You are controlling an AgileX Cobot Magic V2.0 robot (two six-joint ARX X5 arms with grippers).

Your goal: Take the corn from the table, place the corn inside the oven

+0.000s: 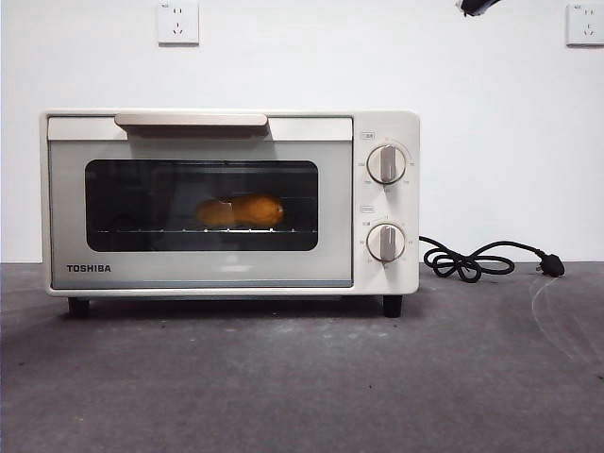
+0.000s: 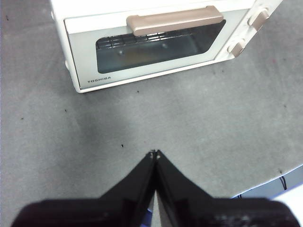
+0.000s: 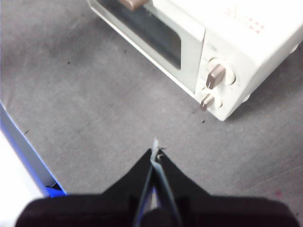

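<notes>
The corn (image 1: 241,211) lies on the wire rack inside the oven (image 1: 226,203), seen through the dark glass of its closed door. The cream-white oven (image 2: 156,42) (image 3: 208,52) stands on the grey table (image 1: 302,377). My left gripper (image 2: 155,153) hovers shut over bare table well in front of the oven door, holding nothing. My right gripper (image 3: 155,150) is shut and empty too, above the table off the oven's knob end. In the front view only a black arm tip (image 1: 477,7) shows at the top edge.
The oven's black power cord (image 1: 472,261) lies coiled on the table to its right, plug at the far right. Two wall sockets (image 1: 177,22) sit on the white wall behind. A table edge shows in both wrist views.
</notes>
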